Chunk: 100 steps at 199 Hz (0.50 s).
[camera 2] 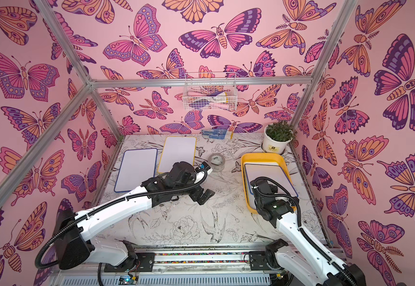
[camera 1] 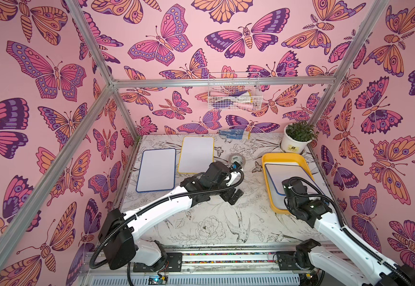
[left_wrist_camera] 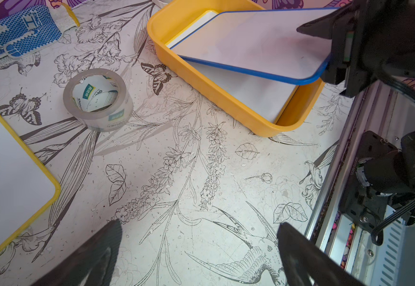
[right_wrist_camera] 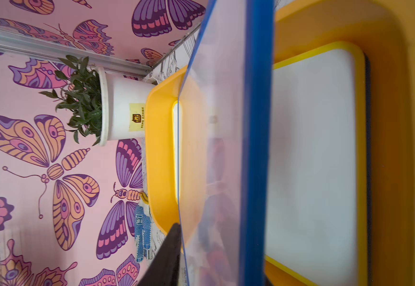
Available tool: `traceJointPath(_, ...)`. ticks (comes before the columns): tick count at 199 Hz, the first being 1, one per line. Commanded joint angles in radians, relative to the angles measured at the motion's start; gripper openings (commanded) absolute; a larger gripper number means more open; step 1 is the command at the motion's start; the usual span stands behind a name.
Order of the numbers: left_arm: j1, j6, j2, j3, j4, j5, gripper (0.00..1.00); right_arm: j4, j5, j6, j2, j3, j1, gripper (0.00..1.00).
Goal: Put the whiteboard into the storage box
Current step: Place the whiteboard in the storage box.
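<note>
The yellow storage box [camera 1: 298, 157] [left_wrist_camera: 201, 81] sits at the table's right side with a yellow-framed whiteboard [right_wrist_camera: 313, 148] flat inside. A blue-framed whiteboard [camera 1: 283, 173] [left_wrist_camera: 251, 42] slants over it, far end down in the box and near end up at my right gripper [right_wrist_camera: 221, 252]. The jaws stand apart around that near end. One finger [right_wrist_camera: 169, 255] lies against the board's face. My left gripper [camera 1: 233, 195] [left_wrist_camera: 200, 224] hovers open and empty over mid-table. Two more whiteboards lie at the back left, one blue-framed [camera 1: 157, 169], one yellow-framed [camera 1: 196, 154].
A roll of clear tape [camera 1: 237, 159] [left_wrist_camera: 97, 99] stands between the boards and the box. A blue-dotted glove [camera 1: 231, 133] lies by the back wall, a potted plant [camera 1: 294, 142] in the back right corner. A white wire basket [camera 1: 233, 95] hangs on the wall.
</note>
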Motion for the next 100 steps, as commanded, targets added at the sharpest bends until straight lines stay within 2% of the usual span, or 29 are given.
traceJointPath(1, 0.011, -0.014, 0.011, 0.012, 0.000, 0.005, 1.00, 0.025, -0.039, -0.019, -0.027, -0.010, -0.025, 0.41)
traceJointPath(71, 0.029, -0.026, 0.023, 0.027, -0.028, -0.035, 1.00, 0.076, -0.186, -0.122, -0.067, -0.103, -0.127, 0.53)
traceJointPath(100, 0.052, -0.038, 0.036, 0.039, -0.044, -0.044, 1.00, 0.098, -0.244, -0.191, -0.065, -0.115, -0.161, 0.64)
